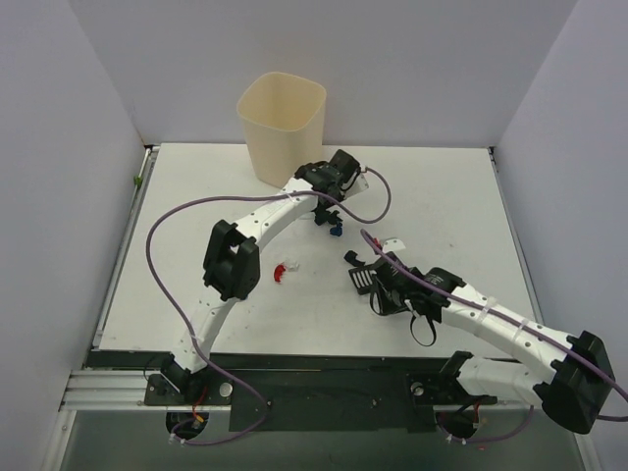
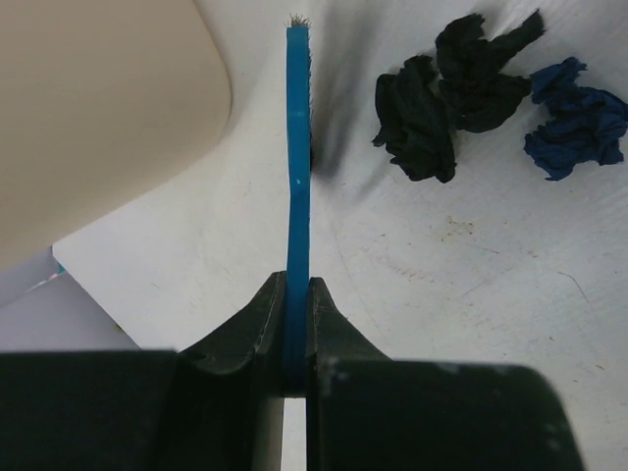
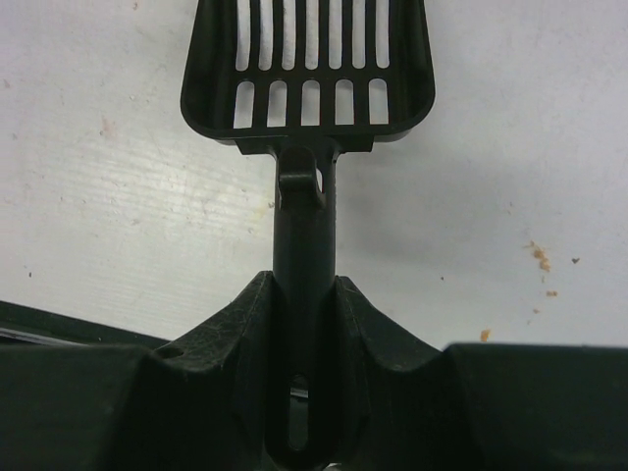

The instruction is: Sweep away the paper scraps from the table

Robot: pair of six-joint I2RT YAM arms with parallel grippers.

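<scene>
Left wrist: paper scraps lie beyond left pincer.

**What lies on the white table**

The table is flat and white, with faint scuff marks and some small orange-brown specks. A cream plastic bin stands upright near its far edge, a little left of the middle. Near the bin, two black paper wads lie touching each other, and a blue paper wad lies just beside them. A red paper scrap lies apart from these, nearer to the front edge.
</scene>
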